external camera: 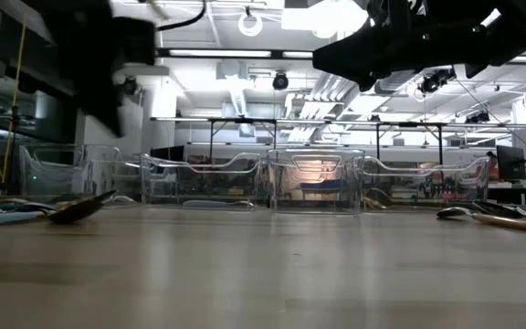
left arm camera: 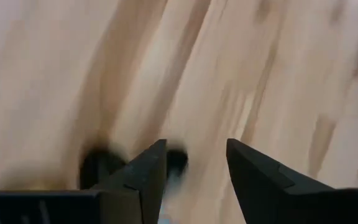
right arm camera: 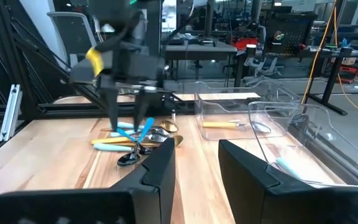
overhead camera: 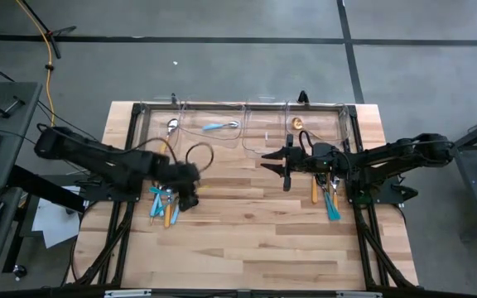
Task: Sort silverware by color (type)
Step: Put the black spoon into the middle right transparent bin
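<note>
Hovering over the left pile of cutlery (overhead camera: 163,204) on the worktop (overhead camera: 247,240), the left gripper (overhead camera: 187,201) has its fingers parted and empty, seemingly choosing a piece; next it must drop squarely over one handle; the right gripper (overhead camera: 281,163) waits part-open, empty

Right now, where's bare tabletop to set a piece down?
Free: the wood between the left pile and the right pile, and the whole near half of the table. Crowded: the bins along the far edge, under the left tool, and beside the right tool.
</note>
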You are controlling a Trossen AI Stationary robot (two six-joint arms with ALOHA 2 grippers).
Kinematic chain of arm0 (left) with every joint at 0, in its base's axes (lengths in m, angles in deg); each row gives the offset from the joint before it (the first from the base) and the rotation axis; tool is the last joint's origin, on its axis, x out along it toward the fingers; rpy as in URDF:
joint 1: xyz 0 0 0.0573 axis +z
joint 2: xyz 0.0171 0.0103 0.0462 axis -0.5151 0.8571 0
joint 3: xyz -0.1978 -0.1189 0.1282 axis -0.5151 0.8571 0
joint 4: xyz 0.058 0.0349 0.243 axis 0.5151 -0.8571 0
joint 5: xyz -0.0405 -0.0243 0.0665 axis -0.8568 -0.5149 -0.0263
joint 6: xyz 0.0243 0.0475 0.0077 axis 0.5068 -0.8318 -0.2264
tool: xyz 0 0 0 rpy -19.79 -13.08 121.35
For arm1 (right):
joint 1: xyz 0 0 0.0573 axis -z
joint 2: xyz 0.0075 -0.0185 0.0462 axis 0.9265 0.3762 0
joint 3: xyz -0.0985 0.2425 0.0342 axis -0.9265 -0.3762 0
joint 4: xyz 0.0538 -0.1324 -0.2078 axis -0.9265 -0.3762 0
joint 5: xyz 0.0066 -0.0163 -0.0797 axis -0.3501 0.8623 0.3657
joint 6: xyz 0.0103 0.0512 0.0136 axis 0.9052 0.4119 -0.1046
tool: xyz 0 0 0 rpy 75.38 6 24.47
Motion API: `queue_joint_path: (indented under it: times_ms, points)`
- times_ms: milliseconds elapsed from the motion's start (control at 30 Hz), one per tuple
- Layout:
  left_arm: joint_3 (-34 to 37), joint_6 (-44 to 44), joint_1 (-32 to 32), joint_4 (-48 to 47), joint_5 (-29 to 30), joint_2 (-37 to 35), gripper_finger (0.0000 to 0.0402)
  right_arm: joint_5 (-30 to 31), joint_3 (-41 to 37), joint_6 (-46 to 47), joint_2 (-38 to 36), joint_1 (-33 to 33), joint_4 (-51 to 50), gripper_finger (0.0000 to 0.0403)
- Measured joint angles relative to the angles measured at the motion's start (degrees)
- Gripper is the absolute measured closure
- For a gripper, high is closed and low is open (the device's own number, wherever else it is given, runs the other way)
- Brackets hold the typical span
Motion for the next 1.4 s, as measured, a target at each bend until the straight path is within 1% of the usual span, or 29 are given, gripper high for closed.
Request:
queue_joint_path:
  times_ms: [100,233,300,367,500,633,867,1000,1133,1300,1400]
  points:
    - [0.0,12.7,-6.3,-8.6,4.1,0.4,0.0245,0.0,0.0,0.0,0.0,0.0,0.0,0.0295]
    - [0.0,27.2,-13.2,-17.5,13.2,2.0,0.0245,0.0,0.0,0.0,0.0,0.0,0.1,0.0295]
    - [0.0,31.0,-15.0,-18.2,14.8,3.0,0.0245,0.0,0.0,0.0,0.0,0.0,0.3,0.0295]
    - [0.0,32.2,-16.1,-17.4,15.0,3.6,0.0245,0.0,0.0,0.0,0.0,0.0,0.7,0.0295]
    - [0.0,32.4,-16.9,-16.6,14.9,6.0,0.0245,0.0,0.0,-1.5,0.0,0.0,1.4,0.0295]
    - [0.0,32.1,-17.0,-17.1,12.9,9.6,0.0245,0.0,0.0,-2.0,0.0,0.0,1.4,0.0295]
    - [0.0,29.3,-16.8,-17.0,11.2,13.7,0.0245,0.0,0.0,-2.0,0.0,0.0,1.3,0.0295]
    - [0.0,26.1,-14.8,-17.1,11.1,14.1,0.0245,0.0,0.0,-2.0,0.0,0.0,1.1,0.0295]
    - [0.0,21.0,-11.4,-17.0,10.7,14.1,0.0245,0.0,0.0,-2.0,0.0,0.0,1.1,0.0295]
    - [0.0,15.6,-7.4,-16.7,7.6,14.1,0.0245,0.0,0.0,-2.0,0.0,0.0,1.0,0.0295]
    - [0.0,13.7,-5.9,-16.6,7.0,14.1,0.0245,0.0,0.0,-2.0,0.0,0.0,1.0,0.0295]
